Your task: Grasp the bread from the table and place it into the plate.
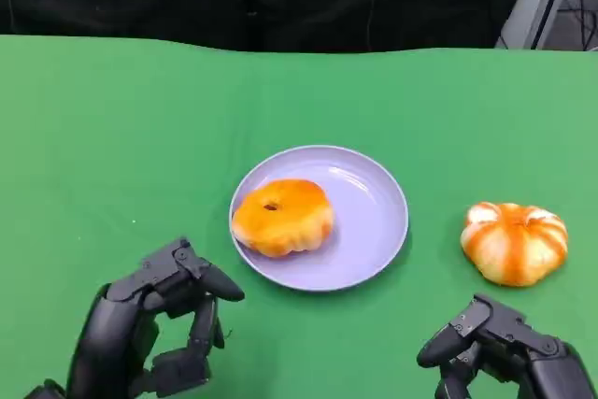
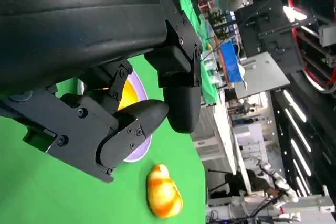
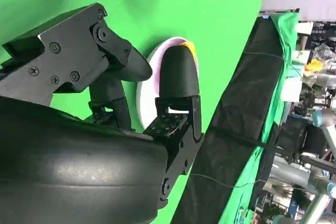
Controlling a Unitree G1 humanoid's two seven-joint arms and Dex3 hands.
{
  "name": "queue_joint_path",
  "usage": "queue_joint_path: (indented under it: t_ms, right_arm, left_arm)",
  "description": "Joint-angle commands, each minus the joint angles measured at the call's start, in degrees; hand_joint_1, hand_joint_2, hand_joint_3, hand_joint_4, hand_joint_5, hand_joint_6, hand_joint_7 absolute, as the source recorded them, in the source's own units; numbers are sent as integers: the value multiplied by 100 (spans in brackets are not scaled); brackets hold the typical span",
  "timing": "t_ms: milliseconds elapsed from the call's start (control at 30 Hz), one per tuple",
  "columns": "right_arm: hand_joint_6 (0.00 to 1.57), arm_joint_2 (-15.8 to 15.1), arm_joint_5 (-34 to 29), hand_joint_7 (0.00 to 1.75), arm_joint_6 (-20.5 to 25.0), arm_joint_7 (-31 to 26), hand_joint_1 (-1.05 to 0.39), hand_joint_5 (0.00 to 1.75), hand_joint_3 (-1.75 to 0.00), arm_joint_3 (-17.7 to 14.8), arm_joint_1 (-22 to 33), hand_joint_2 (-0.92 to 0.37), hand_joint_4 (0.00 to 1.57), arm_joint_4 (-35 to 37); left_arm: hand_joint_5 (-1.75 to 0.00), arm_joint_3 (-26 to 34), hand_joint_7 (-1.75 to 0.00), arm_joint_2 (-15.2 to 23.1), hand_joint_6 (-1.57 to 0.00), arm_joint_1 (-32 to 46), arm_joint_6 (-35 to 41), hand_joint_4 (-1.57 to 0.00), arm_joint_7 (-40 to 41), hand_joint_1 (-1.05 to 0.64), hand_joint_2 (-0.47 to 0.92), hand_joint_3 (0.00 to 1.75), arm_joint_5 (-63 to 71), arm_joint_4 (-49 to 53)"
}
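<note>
The green desk (image 1: 112, 137) carries a lilac plate (image 1: 374, 221) at its middle, with one round orange bread (image 1: 282, 216) already lying on the plate's left half. A second striped bread (image 1: 515, 241) sits on the desk well to the plate's right, just beyond the right hand (image 1: 509, 352). It looks light, soft and easily dented, with a glazed top that may slip, so taking it gently around its sides seems best. The path to the plate's bare right half looks clear. The left hand (image 1: 149, 329) holds nothing, fingers curled loosely apart; the right hand is likewise empty and part open.
</note>
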Motion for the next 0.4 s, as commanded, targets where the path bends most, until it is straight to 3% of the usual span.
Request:
queue_joint_path:
  t_ms: [33, 400]
  right_arm:
    - [69, -58, 11, 131, -39, 21, -4, 163, -114, -15, -18, -53, 61, -54]
    - [69, -30, -12, 131, -21, 6, -5, 162, -113, -4, 18, -53, 61, -75]
  left_arm:
    - [-175, 96, -156, 29, -75, -45, -142, -83, -17, -12, 53, 121, 161, 104]
    - [-175, 120, -157, 14, -75, -19, -134, -83, -60, -11, 51, 123, 200, 89]
